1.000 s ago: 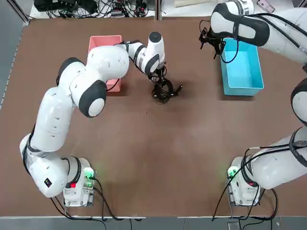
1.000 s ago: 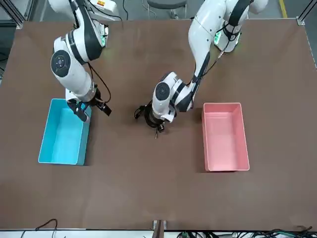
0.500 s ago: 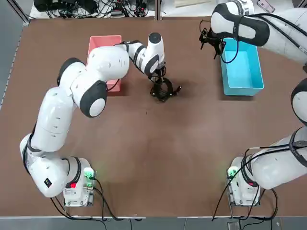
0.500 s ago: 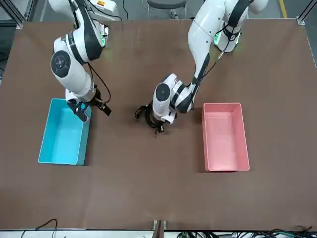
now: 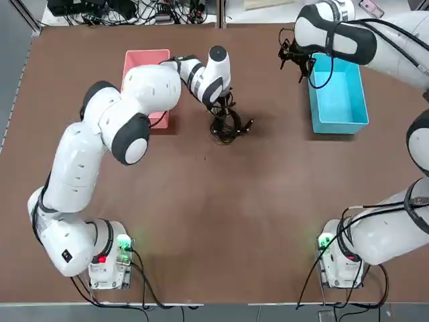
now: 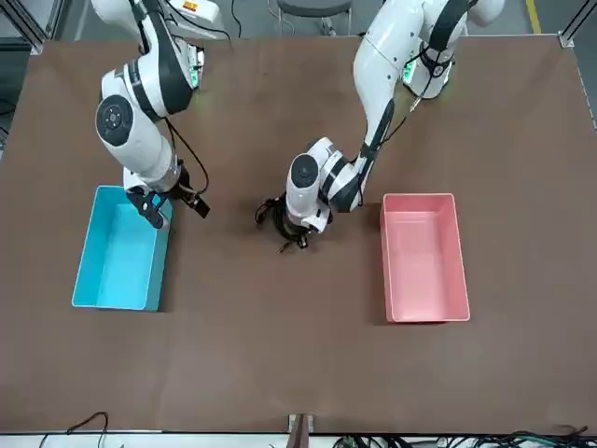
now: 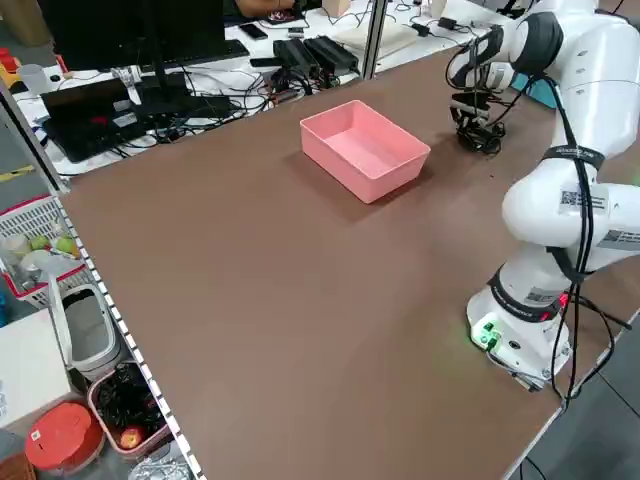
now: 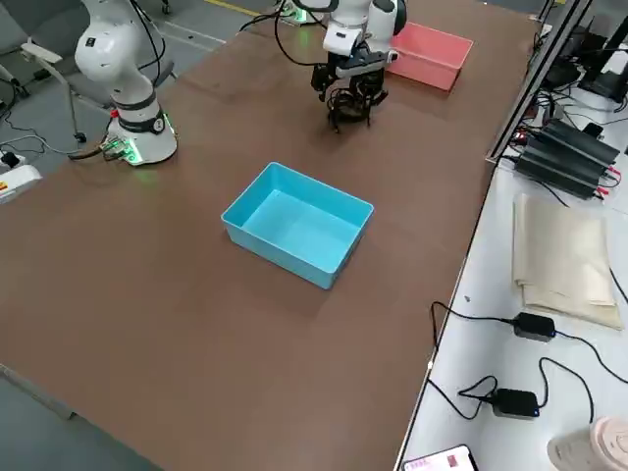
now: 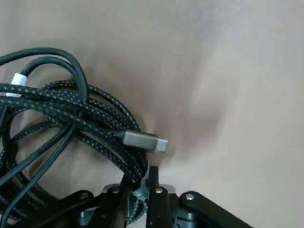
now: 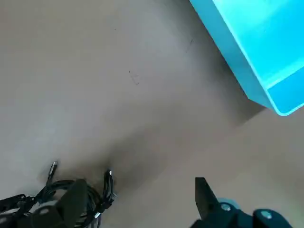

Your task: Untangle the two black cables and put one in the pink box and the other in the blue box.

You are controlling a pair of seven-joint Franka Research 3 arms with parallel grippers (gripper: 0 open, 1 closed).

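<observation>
Black cables: the two black cables [image 5: 228, 129] are bunched in loose, overlapping loops at the left gripper, above the middle of the top view and near the centre of the front view. One cord is braided with pale flecks, another is smooth. Whether the loops touch the table cannot be told.
Plug end: a silver plug [image 9: 145, 141] pokes out of the coils in the left wrist view.
White band: a small white band [image 9: 19, 84] sits around one cord.
Left gripper: the left gripper [image 9: 141, 178] is closed on part of the black bundle, between the two boxes. Whether it grips one cord or both cannot be told.
Right gripper: the right gripper [image 5: 292, 70] is spread wide with nothing between its fingers, at upper right in the top view, just beside the blue box and partly over its edge as seen from the front.
Pink box: the pink box [image 6: 425, 257] stands on the table, at the right of the front view and upper left of the top view, where the left arm hides part of it.
Blue box: the blue box [image 5: 340, 100] stands upper right in the top view, left in the front view.
Table: the brown table [image 5: 221, 221] carries both boxes.
Beyond: a monitor [image 7: 130, 30] and a person's forearm [image 7: 262, 8] show along the upper edge of the left side view.
</observation>
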